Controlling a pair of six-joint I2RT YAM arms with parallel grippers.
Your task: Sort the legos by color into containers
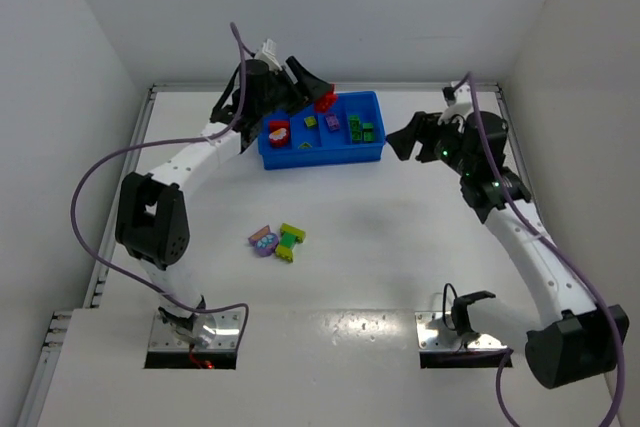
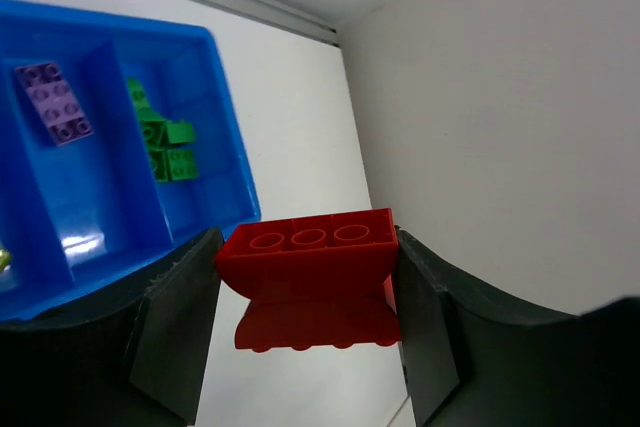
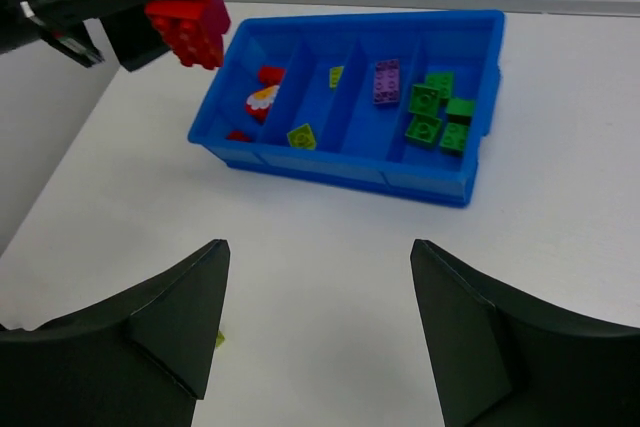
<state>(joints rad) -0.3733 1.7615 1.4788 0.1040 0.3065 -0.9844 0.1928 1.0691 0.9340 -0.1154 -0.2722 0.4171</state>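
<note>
Top external view: a bright blue tray [image 1: 330, 156] sits at the far side of a white counter [image 1: 400, 247], divided into four side-by-side compartments. From left to right they hold red bricks [image 1: 278, 131], yellow-green bricks [image 1: 310, 122], a purple brick [image 1: 332, 123] and green bricks [image 1: 361, 129]. Nearer the arms, well apart from the tray, a loose purple piece [image 1: 264, 241] lies just beside a yellow-green and green cluster [image 1: 290, 242].

The left arm reaches to the tray's far rim. Its left end effector [image 2: 308, 327] is clamped on a raised red brick [image 2: 310, 252]; which compartment lies beneath it cannot be told. The right arm bends toward the tray's right end. Its right end effector [image 3: 315, 332] is spread wide, gripping nothing.
</note>
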